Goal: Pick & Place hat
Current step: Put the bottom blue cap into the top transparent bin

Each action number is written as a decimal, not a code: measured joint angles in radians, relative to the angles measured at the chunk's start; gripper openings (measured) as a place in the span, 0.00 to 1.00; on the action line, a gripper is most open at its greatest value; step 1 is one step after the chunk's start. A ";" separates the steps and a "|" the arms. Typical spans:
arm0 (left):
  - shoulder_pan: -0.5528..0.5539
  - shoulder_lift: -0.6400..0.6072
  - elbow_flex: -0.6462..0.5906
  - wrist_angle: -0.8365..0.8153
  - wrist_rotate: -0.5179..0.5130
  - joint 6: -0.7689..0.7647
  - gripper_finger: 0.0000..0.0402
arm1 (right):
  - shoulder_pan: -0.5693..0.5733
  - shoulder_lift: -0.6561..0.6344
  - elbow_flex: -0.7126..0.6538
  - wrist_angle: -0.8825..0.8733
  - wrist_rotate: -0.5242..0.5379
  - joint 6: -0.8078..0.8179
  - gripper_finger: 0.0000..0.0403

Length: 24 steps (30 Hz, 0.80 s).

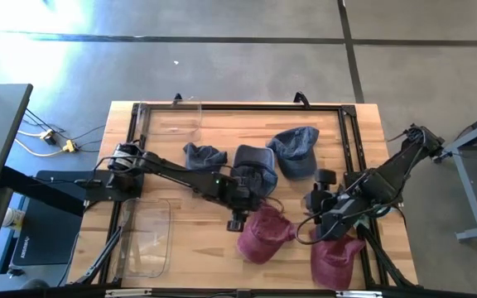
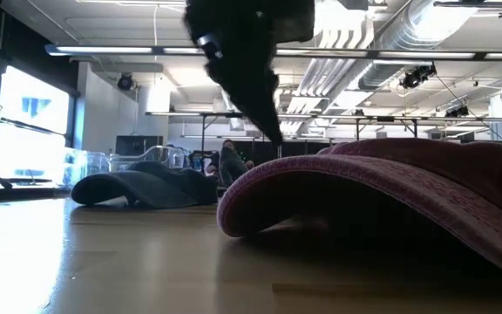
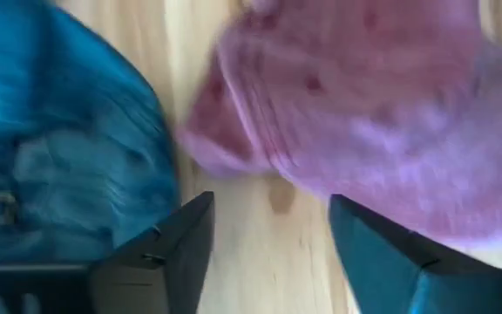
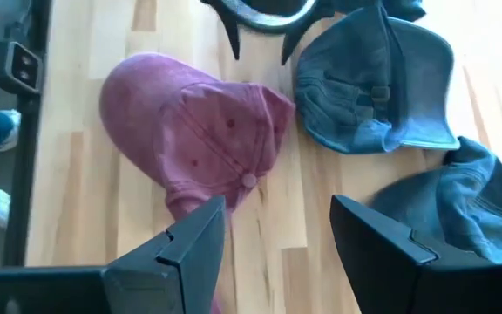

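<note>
The left tool (image 1: 240, 217), fingers spread and empty, hovers on the worktop (image 1: 197, 240) just beside the maroon hat (image 1: 263, 236), nearer than the right tool (image 1: 321, 217), also spread.

Left arm (image 1: 172, 172): dark, slender jointed links, black base block at left of high view; thin black cable alongside.
Right arm (image 1: 387, 175): dark, thicker links, rounded joint housings, at right of high view; black cables looping near wrist.
Left gripper (image 3: 268, 253): two dark flat fingers (image 3: 168, 249), angular tips, bluish sheen.
Right gripper (image 4: 277, 244): two dark wedge-shaped fingers (image 4: 190, 244), small screw on face.
</note>
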 joint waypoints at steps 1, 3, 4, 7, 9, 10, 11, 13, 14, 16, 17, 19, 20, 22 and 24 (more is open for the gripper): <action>0.001 0.000 0.001 0.002 -0.005 0.001 0.60 | 0.005 0.000 0.000 -0.013 0.009 0.009 0.51; 0.004 0.000 0.001 -0.007 -0.032 0.005 0.66 | 0.014 0.000 0.000 -0.023 0.033 0.019 0.51; 0.003 0.002 0.000 -0.007 -0.064 0.008 0.68 | 0.018 0.000 0.000 -0.024 0.043 0.021 0.51; -0.002 0.018 0.001 0.004 -0.164 0.048 0.70 | 0.027 0.000 0.000 -0.025 0.069 0.021 0.51; -0.002 0.050 0.001 0.002 -0.215 0.085 0.70 | 0.030 0.000 0.000 -0.025 0.073 0.021 0.51; -0.001 0.062 -0.002 -0.018 -0.233 0.103 0.69 | 0.031 0.000 0.000 -0.025 0.072 0.022 0.51; -0.001 0.072 -0.004 -0.019 -0.236 0.118 0.68 | 0.031 0.000 0.000 -0.027 0.073 0.033 0.51; 0.001 0.089 0.001 0.002 -0.242 0.147 0.67 | 0.031 0.000 0.000 -0.037 0.069 0.055 0.51; 0.001 0.095 0.001 -0.005 -0.254 0.163 0.66 | 0.031 0.000 0.000 -0.042 0.066 0.065 0.51; 0.001 0.111 0.000 -0.007 -0.295 0.175 0.64 | 0.031 0.000 0.000 -0.047 0.062 0.088 0.51; 0.000 0.125 0.000 0.013 -0.322 0.176 0.63 | 0.032 0.000 0.000 -0.048 0.062 0.097 0.51; 0.000 0.142 -0.001 0.029 -0.366 0.178 0.61 | 0.032 0.000 0.000 -0.049 0.062 0.109 0.51; 0.000 0.142 -0.001 0.028 -0.375 0.178 0.60 | 0.032 0.000 0.000 -0.049 0.062 0.119 0.51; 0.001 0.138 0.000 0.049 -0.373 0.177 0.57 | 0.032 0.000 0.000 -0.049 0.062 0.135 0.51; 0.002 0.143 0.000 0.058 -0.375 0.177 0.52 | 0.032 0.000 0.000 -0.049 0.066 0.153 0.51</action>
